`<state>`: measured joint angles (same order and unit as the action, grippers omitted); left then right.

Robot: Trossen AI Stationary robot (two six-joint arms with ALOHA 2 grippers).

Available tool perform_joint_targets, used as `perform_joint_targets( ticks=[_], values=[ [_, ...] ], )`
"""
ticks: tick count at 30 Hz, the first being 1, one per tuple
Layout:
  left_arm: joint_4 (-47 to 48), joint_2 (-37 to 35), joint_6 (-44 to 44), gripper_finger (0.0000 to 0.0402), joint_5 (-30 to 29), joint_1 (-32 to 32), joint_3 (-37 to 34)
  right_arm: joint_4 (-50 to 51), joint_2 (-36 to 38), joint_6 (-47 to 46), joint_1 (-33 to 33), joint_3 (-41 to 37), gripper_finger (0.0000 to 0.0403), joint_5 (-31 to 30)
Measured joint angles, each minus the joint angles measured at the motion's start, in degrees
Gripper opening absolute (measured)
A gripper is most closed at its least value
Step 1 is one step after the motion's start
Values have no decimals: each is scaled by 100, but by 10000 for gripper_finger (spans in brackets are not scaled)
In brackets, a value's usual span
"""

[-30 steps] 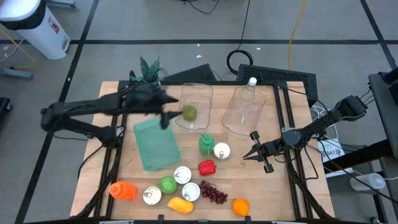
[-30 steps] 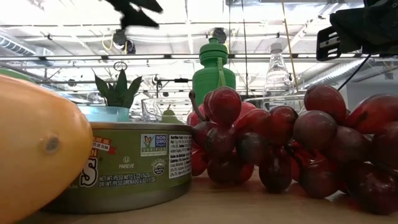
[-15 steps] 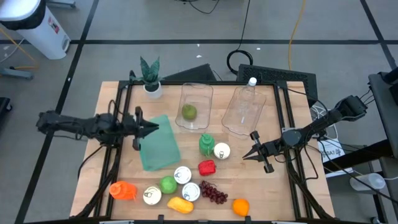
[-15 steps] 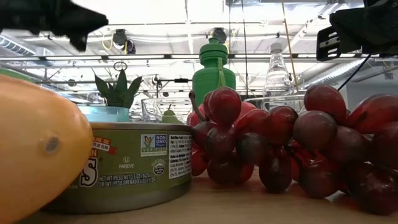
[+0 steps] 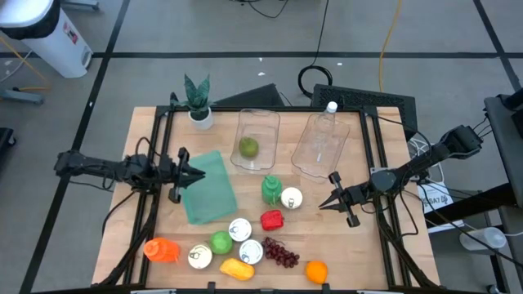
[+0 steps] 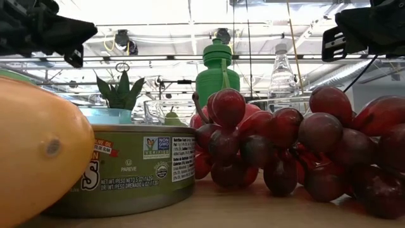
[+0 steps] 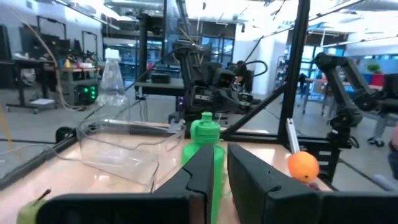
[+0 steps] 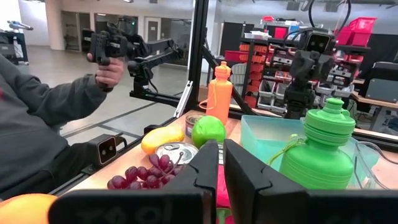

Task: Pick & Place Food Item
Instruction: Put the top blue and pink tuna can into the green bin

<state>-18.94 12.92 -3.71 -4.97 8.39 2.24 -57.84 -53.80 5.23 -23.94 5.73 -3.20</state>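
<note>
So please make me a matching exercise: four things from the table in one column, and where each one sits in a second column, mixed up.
Things:
1. pear
2. plant
3. orange
4. green bottle

Places:
A. at the table's far left corner
B. near the table's front edge, right of the grapes
C. inside a clear tray
D. beside the teal bin, next to a can

Pairs: 1-C, 2-A, 3-B, 4-D
</note>
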Motion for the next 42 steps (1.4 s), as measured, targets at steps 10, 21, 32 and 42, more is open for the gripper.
perform_joint_targets(
  ticks=[10,21,32,42],
  values=[
    [-173,7,177,51,-334,131,-140,26,0,-3,0,0,18,1],
    [-119,18,-308,51,-370,303,-140,28,1,-45,0,-1,18,2],
    [-183,18,-374,51,-579,301,-138,116,2,-140,0,-1,18,0],
    [-176,18,-441,51,-713,300,-138,836,-3,-2,-24,328,17,-751]
  ],
)
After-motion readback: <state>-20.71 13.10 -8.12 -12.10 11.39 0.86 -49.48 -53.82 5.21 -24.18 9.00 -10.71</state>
